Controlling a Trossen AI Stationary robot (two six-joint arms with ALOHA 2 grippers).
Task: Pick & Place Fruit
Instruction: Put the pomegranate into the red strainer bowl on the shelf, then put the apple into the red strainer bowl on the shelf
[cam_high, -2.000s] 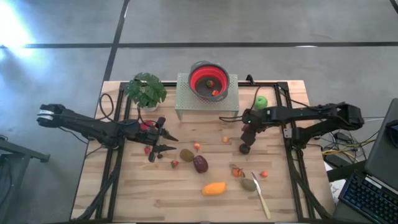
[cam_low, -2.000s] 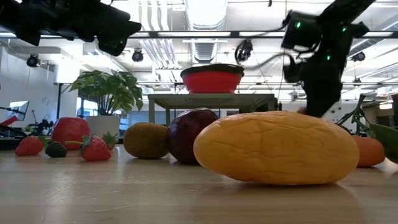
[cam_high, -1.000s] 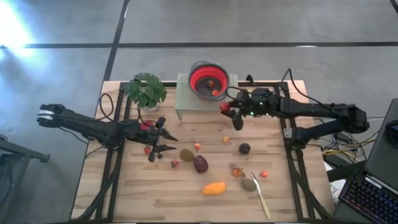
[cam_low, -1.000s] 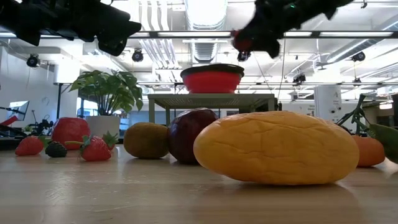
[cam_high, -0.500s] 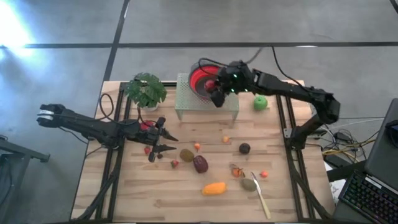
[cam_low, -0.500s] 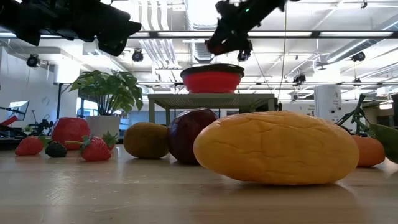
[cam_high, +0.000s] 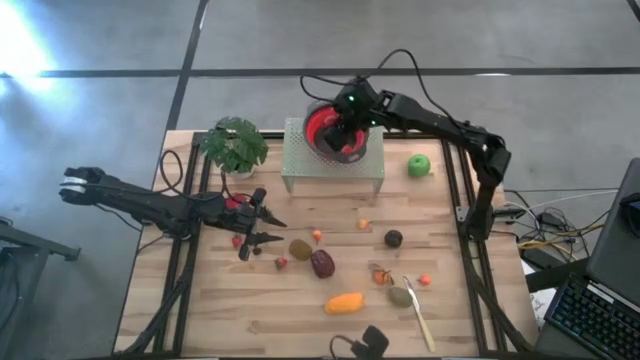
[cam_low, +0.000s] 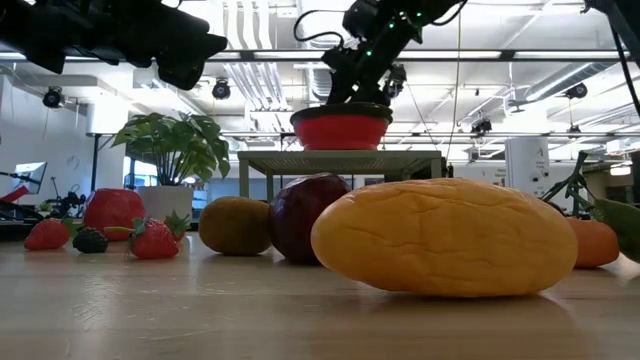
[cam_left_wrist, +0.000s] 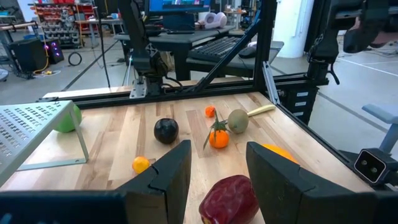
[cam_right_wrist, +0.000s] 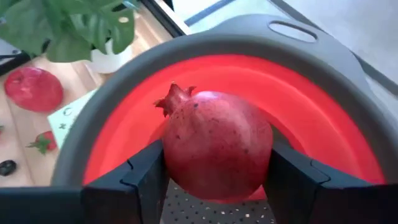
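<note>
Over on the left, the left tool (cam_high: 262, 223) hovers well above the pale wooden bench (cam_high: 300, 315) with its dark fingers (cam_left_wrist: 163, 177) parted and nothing between them. Behind it the leafy potted plant (cam_high: 235, 146) sits near the back left corner. Just right of the plant stands a perforated metal stand (cam_high: 303, 158), and on top of it the round bowl (cam_high: 318, 118), grey-rimmed with a smooth red inside. The right tool (cam_high: 343, 135) is down over that bowl, fingers clasped either side of a red pomegranate (cam_right_wrist: 216, 144), speckled skin, little crown on top, held just above the bowl's floor; whether other fruit lies beneath it I cannot tell. On the open planks in front: a brown kiwi (cam_high: 300, 248), a glossy maroon oval (cam_high: 322, 263), a wrinkled orange oval (cam_high: 344, 302) nearest the front edge, small red berries (cam_high: 282, 263) scattered between. Further right, a dark round fruit (cam_high: 393, 238), an olive oval (cam_high: 399, 296) touching the slim pale utensil (cam_high: 420, 318), and the green apple (cam_high: 419, 165) alone near the back right rail. There is bare wood along the front left.
</note>
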